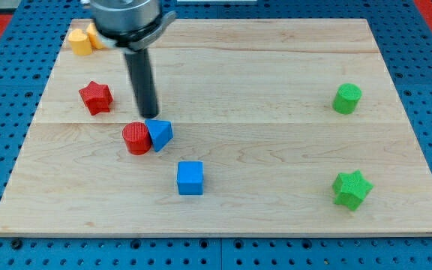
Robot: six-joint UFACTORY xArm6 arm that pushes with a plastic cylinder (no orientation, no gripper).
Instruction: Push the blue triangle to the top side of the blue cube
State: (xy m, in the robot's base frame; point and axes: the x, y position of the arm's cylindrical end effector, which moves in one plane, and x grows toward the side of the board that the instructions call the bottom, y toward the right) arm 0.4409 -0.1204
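The blue triangle (160, 133) lies on the wooden board left of centre, touching the red cylinder (136, 139) on its left. The blue cube (190, 178) sits below and to the right of the triangle, a short gap apart. My tip (149, 115) is at the end of the dark rod, just above the triangle's top left edge, close to it or touching it.
A red star (95, 97) lies at the left. Two orange-yellow blocks (82, 39) sit at the top left corner, partly behind the arm. A green cylinder (346, 98) and a green star (352, 189) are at the right. The board's bottom edge (216, 233) is near.
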